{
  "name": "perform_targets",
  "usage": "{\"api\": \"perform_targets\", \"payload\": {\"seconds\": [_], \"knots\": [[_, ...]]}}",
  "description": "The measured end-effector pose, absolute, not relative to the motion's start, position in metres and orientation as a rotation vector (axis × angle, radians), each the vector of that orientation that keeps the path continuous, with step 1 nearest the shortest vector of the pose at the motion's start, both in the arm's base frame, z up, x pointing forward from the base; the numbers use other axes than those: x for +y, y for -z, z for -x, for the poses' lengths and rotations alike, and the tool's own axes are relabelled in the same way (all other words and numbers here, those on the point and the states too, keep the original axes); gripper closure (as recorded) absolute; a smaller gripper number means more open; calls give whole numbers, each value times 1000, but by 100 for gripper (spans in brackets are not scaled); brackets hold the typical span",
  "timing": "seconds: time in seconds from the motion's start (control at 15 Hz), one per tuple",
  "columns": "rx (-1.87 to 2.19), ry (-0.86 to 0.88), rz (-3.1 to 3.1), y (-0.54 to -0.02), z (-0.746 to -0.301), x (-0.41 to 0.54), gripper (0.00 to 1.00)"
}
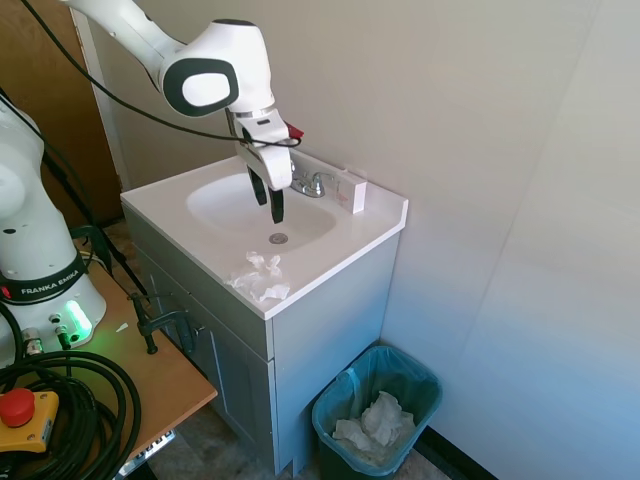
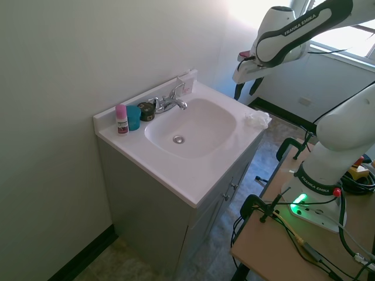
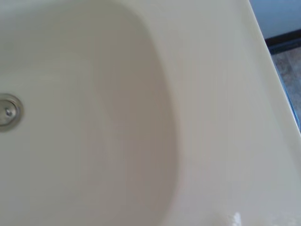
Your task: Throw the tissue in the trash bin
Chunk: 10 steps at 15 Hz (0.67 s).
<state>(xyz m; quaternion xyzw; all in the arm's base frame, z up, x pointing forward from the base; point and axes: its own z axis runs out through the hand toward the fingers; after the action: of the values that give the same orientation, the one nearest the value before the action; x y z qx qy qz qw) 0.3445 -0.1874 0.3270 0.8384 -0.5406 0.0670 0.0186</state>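
Open air surrounds my end effector [image 1: 268, 197] above the basin [image 1: 250, 205]; the faucet [image 1: 312, 184] stands behind it, and the trash bin [image 1: 378, 412] mouth is unobstructed.

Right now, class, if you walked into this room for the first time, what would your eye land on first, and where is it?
Probably the white robot arm's dark two-finger tool, hanging open above the white sink basin. Next, the small crumpled white tissue on the counter's front edge. Then the dark trash bin lined with a teal bag on the floor beside the grey cabinet.
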Motion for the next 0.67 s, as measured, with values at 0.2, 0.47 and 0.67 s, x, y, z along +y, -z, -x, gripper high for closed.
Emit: {"api": "perform_targets", "payload": {"seconds": [0.2,0.47,0.67], "knots": [[-1678,-116,-2595,-295,-333,-209,0],[-1688,-38,-2574,-264,-320,-228,0],[-1682,-6,-2574,-254,-314,-233,0]]}}
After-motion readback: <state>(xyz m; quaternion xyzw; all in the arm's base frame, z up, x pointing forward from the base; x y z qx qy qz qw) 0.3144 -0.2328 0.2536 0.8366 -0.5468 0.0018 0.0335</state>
